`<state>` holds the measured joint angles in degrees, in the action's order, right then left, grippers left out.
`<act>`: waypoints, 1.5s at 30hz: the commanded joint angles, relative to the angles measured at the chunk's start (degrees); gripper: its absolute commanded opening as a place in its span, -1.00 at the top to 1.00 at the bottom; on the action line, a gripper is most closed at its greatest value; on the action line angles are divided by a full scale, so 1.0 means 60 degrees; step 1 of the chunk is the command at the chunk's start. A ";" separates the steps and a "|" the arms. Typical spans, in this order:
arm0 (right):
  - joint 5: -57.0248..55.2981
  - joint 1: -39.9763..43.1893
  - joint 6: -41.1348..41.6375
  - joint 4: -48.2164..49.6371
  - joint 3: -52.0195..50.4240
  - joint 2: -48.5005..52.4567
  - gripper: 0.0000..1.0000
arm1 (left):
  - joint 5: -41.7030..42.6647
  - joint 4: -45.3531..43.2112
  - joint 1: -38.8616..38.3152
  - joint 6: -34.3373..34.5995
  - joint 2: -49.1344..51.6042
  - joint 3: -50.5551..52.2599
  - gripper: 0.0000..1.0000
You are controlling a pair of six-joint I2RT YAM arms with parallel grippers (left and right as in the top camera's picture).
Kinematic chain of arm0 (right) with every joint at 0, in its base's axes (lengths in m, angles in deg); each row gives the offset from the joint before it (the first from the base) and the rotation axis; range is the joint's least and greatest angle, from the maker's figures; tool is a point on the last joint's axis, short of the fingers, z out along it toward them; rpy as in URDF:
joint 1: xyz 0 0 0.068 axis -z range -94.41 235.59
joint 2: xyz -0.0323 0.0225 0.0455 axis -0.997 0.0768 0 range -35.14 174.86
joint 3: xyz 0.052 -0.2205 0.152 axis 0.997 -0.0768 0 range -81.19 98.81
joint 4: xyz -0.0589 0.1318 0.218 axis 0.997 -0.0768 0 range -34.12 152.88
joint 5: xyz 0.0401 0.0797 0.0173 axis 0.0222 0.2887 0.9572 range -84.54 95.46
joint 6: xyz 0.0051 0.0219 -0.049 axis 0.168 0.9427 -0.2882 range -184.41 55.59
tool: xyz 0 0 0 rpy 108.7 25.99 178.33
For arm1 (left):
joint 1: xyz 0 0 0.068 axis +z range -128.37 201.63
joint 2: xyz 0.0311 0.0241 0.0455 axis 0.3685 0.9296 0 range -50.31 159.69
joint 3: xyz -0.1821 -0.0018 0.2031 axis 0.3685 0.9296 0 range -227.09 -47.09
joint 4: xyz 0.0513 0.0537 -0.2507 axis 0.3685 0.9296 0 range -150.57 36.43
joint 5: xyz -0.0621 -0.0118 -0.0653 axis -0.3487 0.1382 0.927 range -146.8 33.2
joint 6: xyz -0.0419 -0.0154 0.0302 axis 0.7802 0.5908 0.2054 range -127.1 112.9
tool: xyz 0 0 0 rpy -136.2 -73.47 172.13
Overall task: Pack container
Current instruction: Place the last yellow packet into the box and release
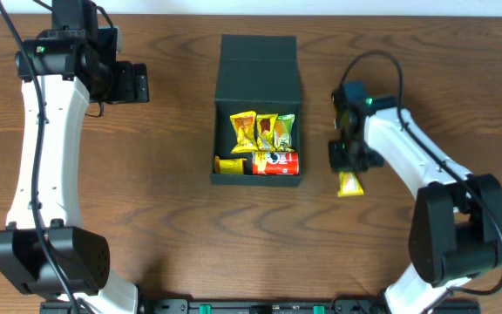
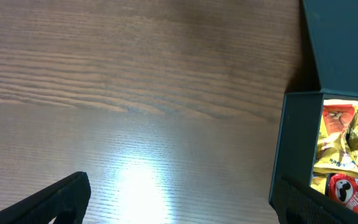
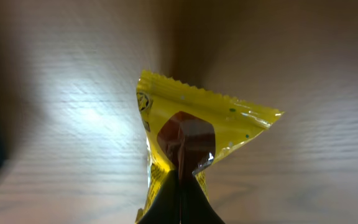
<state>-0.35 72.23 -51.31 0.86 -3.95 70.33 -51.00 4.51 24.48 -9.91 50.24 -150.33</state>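
The dark teal-green container [image 1: 258,78] stands open at the table's middle, its flap lid folded back. Inside lie yellow and green snack packets [image 1: 264,131], a red can [image 1: 275,163] and a small yellow item [image 1: 230,164]. It shows at the right edge of the left wrist view [image 2: 297,143]. My right gripper [image 1: 349,166] is to the right of the container, shut on a yellow snack packet [image 3: 191,130] that hangs from its fingertips [image 3: 180,180] above the wood. The packet also shows in the overhead view [image 1: 349,184]. My left gripper [image 2: 179,202] is open and empty, left of the container.
The brown wooden table [image 1: 164,218] carries nothing else. The left arm [image 1: 46,131] runs down the left side and the right arm [image 1: 425,174] curves along the right side.
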 commanded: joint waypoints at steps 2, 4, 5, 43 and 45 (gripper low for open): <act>0.0586 -0.0382 0.0277 -0.0131 0.2550 -0.0102 0.97 | 0.0036 0.0000 0.0022 0.0109 -0.0007 -0.0044 -0.91; 0.1242 -0.0725 0.0313 0.0160 0.3599 -0.0098 0.97 | 0.0036 0.0015 0.0022 0.0109 -0.0007 -0.0044 -0.90; 0.1566 -0.0973 0.0499 0.0412 0.4040 -0.0095 0.97 | 0.0036 0.0029 0.0022 0.0109 -0.0007 -0.0044 -0.91; 0.2838 -0.3912 0.2208 0.2667 0.4470 0.3493 0.97 | 0.0033 0.0018 0.0022 0.0219 -0.0007 -0.0044 -0.90; 0.2623 -0.3912 0.2284 0.2739 0.4470 0.3574 0.97 | 0.0033 0.0022 0.0022 0.0219 -0.0007 -0.0044 -0.90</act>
<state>17.18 49.37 -38.98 16.94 22.25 90.09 -50.98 4.75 24.48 -8.81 50.24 -150.33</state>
